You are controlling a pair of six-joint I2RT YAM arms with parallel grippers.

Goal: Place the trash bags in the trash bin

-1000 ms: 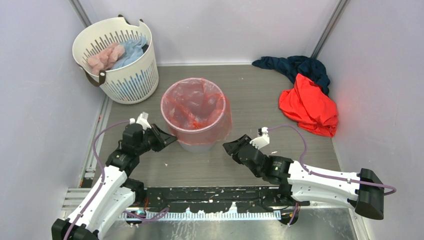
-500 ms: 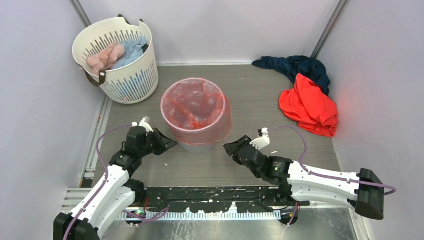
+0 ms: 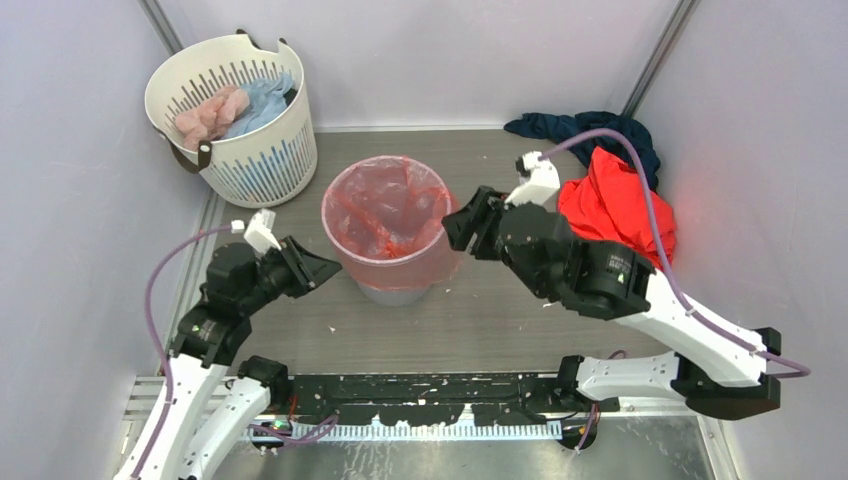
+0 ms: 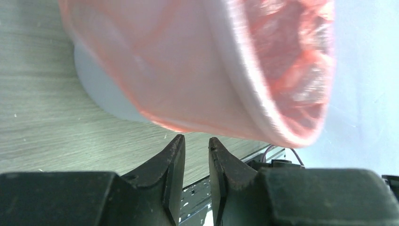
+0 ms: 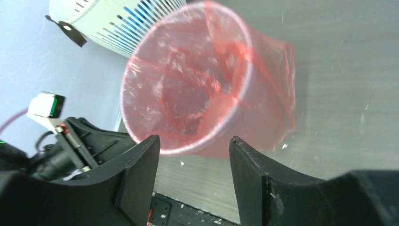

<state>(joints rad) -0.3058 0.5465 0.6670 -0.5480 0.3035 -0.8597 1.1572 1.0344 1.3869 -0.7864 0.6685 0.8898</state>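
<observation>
Jaws of the left gripper (image 4: 196, 138) stand only a narrow slit apart with nothing between them, the tips just short of the trash bin (image 3: 398, 292) at its 8 o'clock. The right gripper (image 5: 194, 141) is spread wide and empty, close beside the rim at 3 o'clock in the top view. The trash bag (image 3: 385, 205), crinkly red-pink film, lines the bin, its edge folded out over the rim and down the grey wall; the bin stands mid-worktop (image 3: 520, 320).
</observation>
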